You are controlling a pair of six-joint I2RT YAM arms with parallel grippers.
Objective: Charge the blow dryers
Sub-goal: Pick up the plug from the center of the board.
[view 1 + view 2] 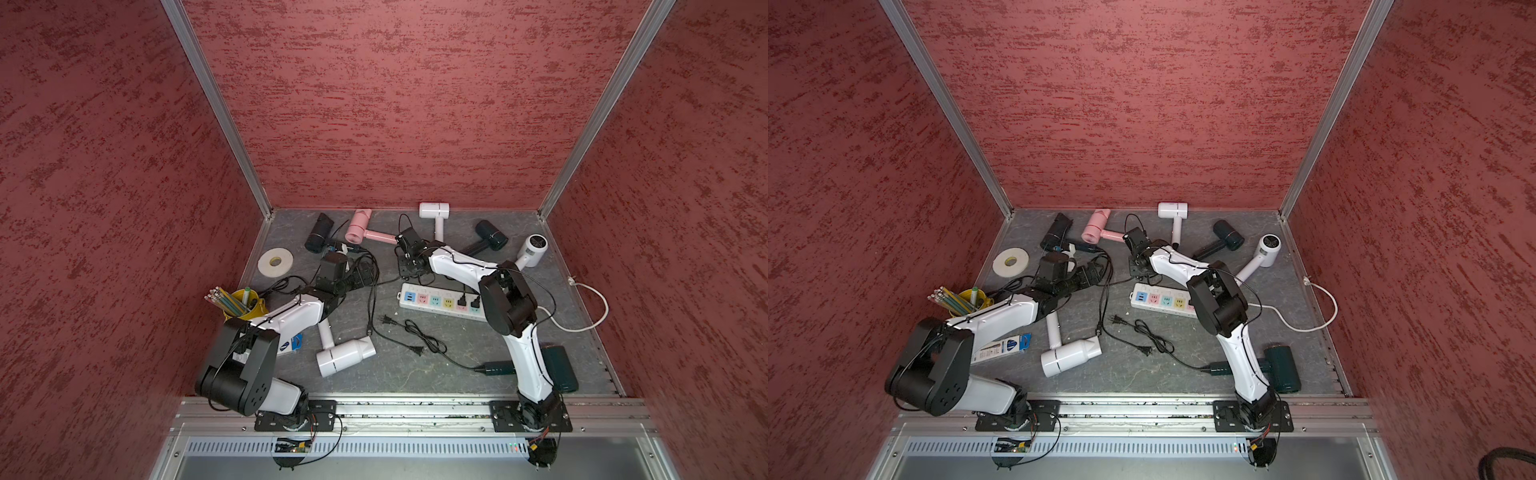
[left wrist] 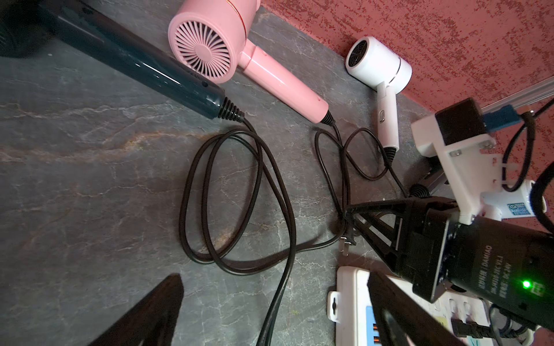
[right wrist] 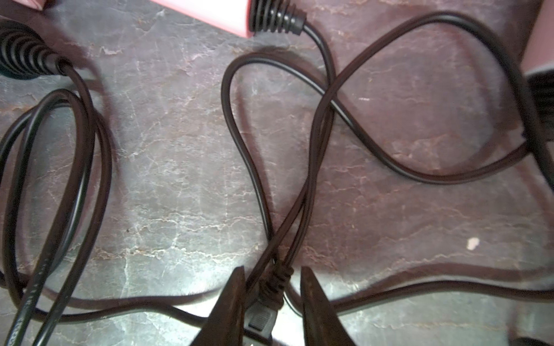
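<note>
The right tool [image 3: 272, 269] stands narrow astride a small black plug [image 3: 263, 302], low over the middle of the bench [image 1: 395, 374], just at 12 o'clock of the power strip [image 1: 436, 301]. A sliver of bench shows beside one finger, so it cannot be told whether the tool actually pinches the plug. The left tool [image 2: 274, 277] gapes wide and empty at 9 o'clock of the right one. The plug seems to belong to the pink dryer [image 1: 359, 226], which lies by the back wall at about 11 o'clock. Two other plugs [image 1: 461, 306] already sit in the strip.

The likeliest trouble is the cords [image 3: 317, 134]. They are thin, smooth and rubbery, and they cross and loop over one another right at the plug. Lifting it could drag a neighbouring loop or tug the light, glossy plastic dryer. The plug is short, with a ribbed collar and flat metal prongs. A loose or off-centre hold could let it twist, and the prongs would then miss the strip's slots. The grey, stone-veined bench looks slick.
</note>
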